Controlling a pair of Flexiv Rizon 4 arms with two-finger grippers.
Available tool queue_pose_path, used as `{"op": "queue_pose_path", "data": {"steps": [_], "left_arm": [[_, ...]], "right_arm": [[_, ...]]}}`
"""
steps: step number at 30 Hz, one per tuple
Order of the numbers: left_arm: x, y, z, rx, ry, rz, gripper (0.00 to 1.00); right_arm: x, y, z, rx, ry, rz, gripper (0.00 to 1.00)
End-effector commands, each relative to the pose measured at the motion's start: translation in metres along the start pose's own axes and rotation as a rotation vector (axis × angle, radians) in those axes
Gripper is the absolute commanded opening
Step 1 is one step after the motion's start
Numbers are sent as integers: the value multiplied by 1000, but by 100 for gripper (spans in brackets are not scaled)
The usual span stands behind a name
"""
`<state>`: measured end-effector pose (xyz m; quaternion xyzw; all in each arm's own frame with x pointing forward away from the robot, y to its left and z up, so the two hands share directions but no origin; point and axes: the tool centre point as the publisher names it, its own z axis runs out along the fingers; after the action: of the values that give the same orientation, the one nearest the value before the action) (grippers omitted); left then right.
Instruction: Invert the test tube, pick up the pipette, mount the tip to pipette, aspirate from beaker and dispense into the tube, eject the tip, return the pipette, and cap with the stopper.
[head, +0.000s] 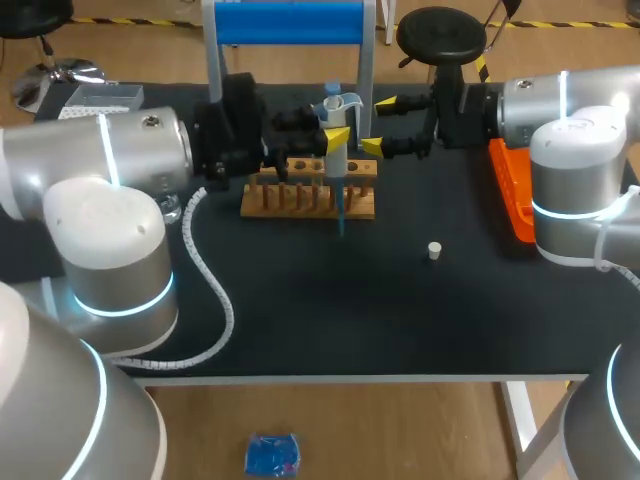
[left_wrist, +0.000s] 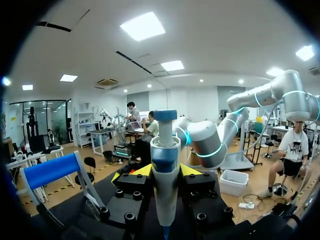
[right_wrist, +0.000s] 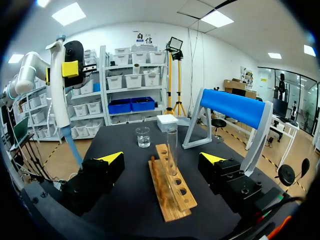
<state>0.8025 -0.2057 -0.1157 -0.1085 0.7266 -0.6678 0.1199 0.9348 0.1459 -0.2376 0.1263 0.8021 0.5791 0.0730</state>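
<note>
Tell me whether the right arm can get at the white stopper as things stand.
Probably yes. The stopper lies alone on the bare table on that arm's side, and the right gripper is open and empty. The pipette in the left gripper hangs over the wooden rack, off that path.

The white pipette (head: 336, 172) with a blue tip (head: 341, 215) stood upright above the wooden rack (head: 300, 200). A clear tube (right_wrist: 172, 147) stood in the rack. A small white stopper (head: 434, 250) lay alone on the table (head: 400, 320).

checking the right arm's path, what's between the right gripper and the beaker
In the right wrist view, the rack, with the tube upright in it, lies between the right gripper and the beaker.
</note>
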Motion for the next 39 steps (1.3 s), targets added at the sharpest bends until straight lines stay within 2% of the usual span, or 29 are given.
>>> {"op": "queue_pose_path", "data": {"steps": [1, 3, 8, 11, 12, 20, 25, 39], "left_arm": [[0, 2, -1, 19, -3, 4, 0], [0, 2, -1, 23, -2, 2, 0], [2, 4, 3, -65, -17, -12, 0], [3, 5, 4, -80, -14, -5, 0], [3, 5, 4, -58, -13, -5, 0], [4, 4, 5, -96, -10, 4, 0], [5, 5, 6, -75, -10, 9, 0], [8, 5, 7, -119, 10, 26, 0]], "right_arm": [[0, 0, -1, 0, 1, 0, 100], [0, 0, -1, 0, 1, 0, 100], [0, 0, -1, 0, 1, 0, 100], [0, 0, -1, 0, 1, 0, 100], [0, 0, -1, 0, 1, 0, 100], [0, 0, -1, 0, 1, 0, 100], [0, 0, -1, 0, 1, 0, 100], [0, 0, -1, 0, 1, 0, 100]]}}
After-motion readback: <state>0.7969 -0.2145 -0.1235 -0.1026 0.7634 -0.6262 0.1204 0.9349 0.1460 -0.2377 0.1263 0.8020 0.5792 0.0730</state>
